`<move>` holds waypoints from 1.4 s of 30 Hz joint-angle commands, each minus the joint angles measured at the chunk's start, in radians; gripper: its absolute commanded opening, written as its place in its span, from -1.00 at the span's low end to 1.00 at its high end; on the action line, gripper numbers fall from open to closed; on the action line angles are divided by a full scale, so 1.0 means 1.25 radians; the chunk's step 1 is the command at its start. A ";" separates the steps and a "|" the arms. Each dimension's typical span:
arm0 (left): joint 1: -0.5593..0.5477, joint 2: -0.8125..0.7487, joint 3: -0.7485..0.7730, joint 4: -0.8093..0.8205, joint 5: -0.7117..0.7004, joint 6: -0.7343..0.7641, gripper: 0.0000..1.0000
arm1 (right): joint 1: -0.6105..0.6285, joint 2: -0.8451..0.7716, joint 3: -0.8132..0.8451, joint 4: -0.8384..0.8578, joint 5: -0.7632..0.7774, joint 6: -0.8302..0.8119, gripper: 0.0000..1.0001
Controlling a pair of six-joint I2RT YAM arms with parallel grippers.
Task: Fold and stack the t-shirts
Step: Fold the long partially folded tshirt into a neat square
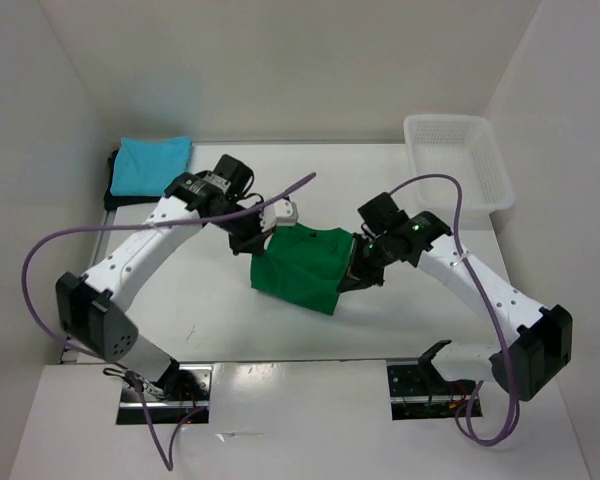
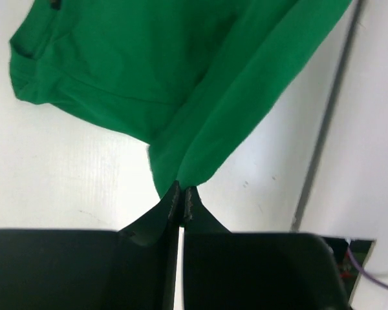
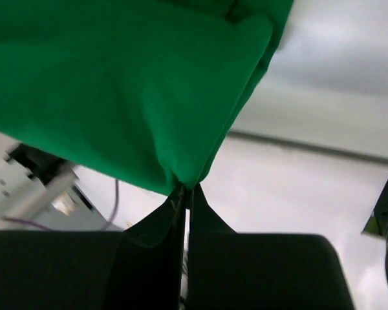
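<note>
A bright green t-shirt (image 1: 302, 265) hangs bunched between my two grippers over the middle of the table. My left gripper (image 1: 263, 237) is shut on its left edge, pinching a fold of green cloth (image 2: 200, 129) at the fingertips (image 2: 182, 192). At the shirt's right edge my right gripper (image 1: 358, 262) is shut on another fold of the green cloth (image 3: 149, 110), the pinch showing at its tips (image 3: 186, 188). A folded turquoise t-shirt (image 1: 152, 165) lies at the far left on top of a black t-shirt (image 1: 111, 192), of which only an edge shows.
A white mesh basket (image 1: 456, 160) stands at the far right of the table. White walls (image 1: 280, 60) close in the back and sides. Purple cables (image 1: 55, 250) loop from both arms.
</note>
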 commanded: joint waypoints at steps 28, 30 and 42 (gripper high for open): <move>0.149 0.475 0.295 0.286 0.020 -0.227 -0.96 | -0.343 0.497 0.323 0.173 -0.047 -0.310 -1.00; 0.149 0.475 0.288 0.315 0.010 -0.237 -0.94 | -0.350 0.545 0.360 0.180 -0.047 -0.310 -1.00; 0.157 0.606 0.349 0.386 -0.083 -0.268 -0.79 | -0.401 0.698 0.537 0.282 -0.055 -0.311 -0.31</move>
